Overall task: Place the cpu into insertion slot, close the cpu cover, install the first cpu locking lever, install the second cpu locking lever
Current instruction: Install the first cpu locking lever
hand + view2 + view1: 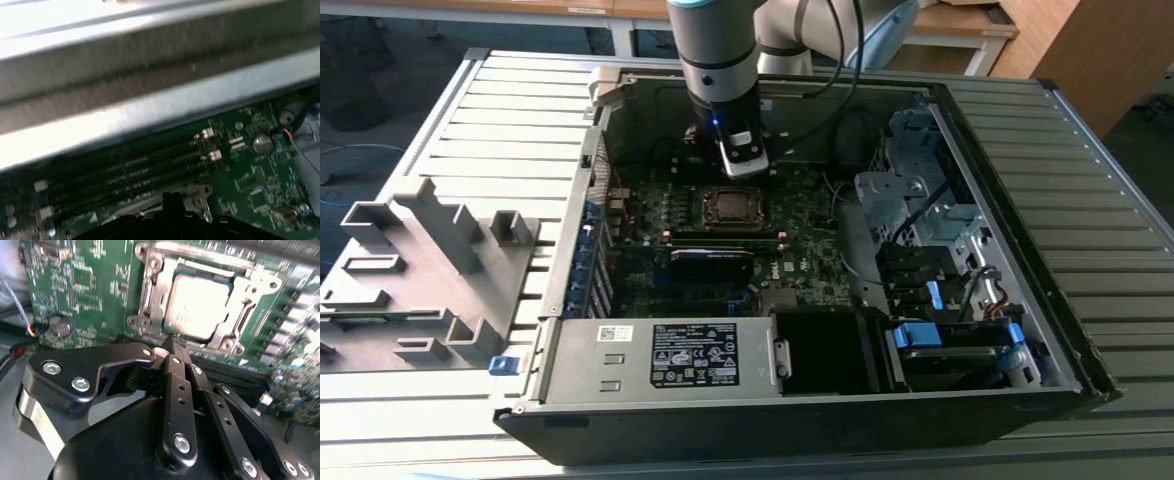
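The cpu (200, 305), a square chip with a silvery top, lies flat in the insertion slot (730, 208) on the green motherboard. The cpu cover (150, 295), a thin silvery frame, lies down around the chip's edges. My gripper (175, 340) hovers just beside the socket, shut with its black fingers (172, 385) pressed together and nothing between them. In the exterior view the gripper (744, 165) hangs inside the open computer case, just behind the socket. In the first wrist view its tip (172, 199) sits next to a corner of the cover (199, 192). I cannot tell how the locking levers stand.
Long black memory slots (130, 170) run beside the socket. A coin battery (61, 327) sits on the board. The case's metal wall (150, 75) is close behind the gripper. A power supply (694, 355), a drive cage (907, 200) and a grey fixture (427, 250) are nearby.
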Available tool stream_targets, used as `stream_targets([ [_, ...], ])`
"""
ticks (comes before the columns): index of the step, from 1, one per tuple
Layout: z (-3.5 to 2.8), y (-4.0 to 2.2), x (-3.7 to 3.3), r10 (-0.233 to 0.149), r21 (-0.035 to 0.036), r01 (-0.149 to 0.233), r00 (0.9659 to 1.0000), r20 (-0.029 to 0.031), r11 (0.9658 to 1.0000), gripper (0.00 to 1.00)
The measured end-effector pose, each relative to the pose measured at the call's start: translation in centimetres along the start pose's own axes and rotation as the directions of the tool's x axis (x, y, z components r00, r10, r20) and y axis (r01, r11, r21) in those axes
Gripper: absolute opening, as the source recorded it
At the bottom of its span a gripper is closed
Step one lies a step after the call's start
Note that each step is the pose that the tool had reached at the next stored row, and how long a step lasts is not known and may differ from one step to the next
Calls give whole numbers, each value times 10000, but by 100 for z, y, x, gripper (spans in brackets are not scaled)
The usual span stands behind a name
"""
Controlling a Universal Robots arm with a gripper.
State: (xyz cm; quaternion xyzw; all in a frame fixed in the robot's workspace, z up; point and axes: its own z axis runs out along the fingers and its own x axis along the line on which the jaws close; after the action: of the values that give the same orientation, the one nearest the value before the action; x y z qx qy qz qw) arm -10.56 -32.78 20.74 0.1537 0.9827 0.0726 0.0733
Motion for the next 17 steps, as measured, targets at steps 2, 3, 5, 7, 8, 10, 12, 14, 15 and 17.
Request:
stream_targets([
  [2, -1, -13, -5, -42, 233, 40, 10000, 68, 9997, 11],
  [3, -2, -22, -8, -60, 329, 57, 9999, 93, 9994, 11],
  [5, -4, -36, -12, -83, 474, 77, 9999, 131, 9988, 11],
  [7, -6, -46, -15, -100, 568, 91, 9998, 153, 9983, 11],
  [8, -7, -49, -16, -106, 600, 97, 9998, 160, 9981, 11],
  [10, -7, -50, -17, -109, 612, 99, 9998, 163, 9981, 11],
  [12, -2, -48, -22, -101, 642, 96, 9999, 68, 9979, 11],
  [14, 5, -43, -43, -51, 756, 73, 9996, -287, 9971, 11],
  [15, 9, -40, -54, -27, 810, 64, 9990, -456, 9967, 11],
  [17, 14, -35, -71, 20, 915, 52, 9970, -775, 9958, 11],
])
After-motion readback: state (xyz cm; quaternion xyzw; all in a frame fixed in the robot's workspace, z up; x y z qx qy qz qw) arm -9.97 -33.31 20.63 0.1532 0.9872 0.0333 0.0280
